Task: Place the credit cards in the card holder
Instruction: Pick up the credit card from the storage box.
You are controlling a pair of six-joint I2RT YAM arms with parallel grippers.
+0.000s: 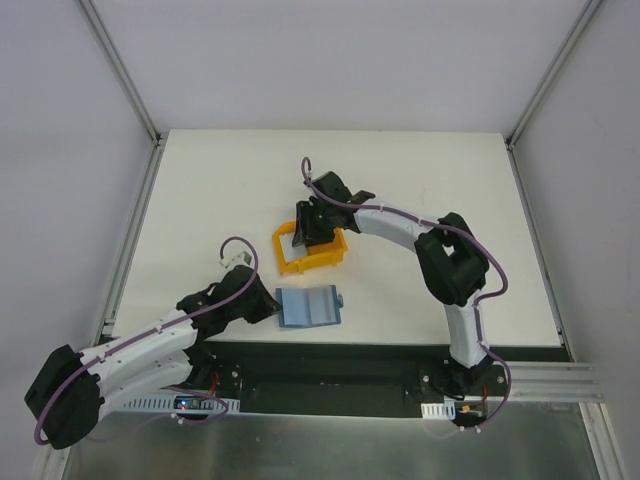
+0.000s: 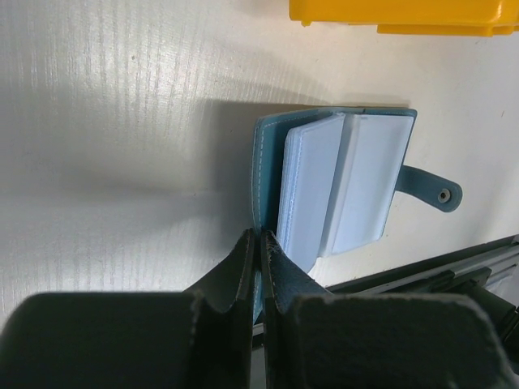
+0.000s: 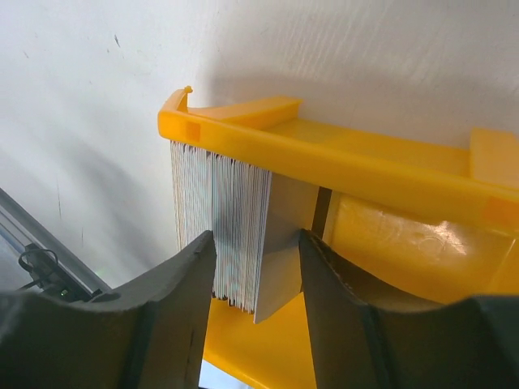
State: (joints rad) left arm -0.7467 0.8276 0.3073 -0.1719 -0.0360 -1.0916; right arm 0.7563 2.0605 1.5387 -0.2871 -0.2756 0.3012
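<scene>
Clamping the edge of the open card holder (image 2: 366, 174), the left claw (image 2: 258, 243) steadies it while the right claw (image 3: 255, 243), jaws parted, straddles the credit cards (image 3: 227, 219) in the yellow bin (image 3: 389, 174), grip unclear; apparently none pocketed.

White table (image 1: 220, 190), grey walls (image 1: 60, 150), aluminium frame (image 1: 121, 70)

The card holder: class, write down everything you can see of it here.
The flat teal-blue folding card holder lies open on the white table, its pale blue pockets facing up. The cover looks like stitched leather, with a snap tab and stud sticking out from one side. The left gripper is shut on the cover's edge, pinching it. The yellow plastic bin stands apart from it.
</scene>
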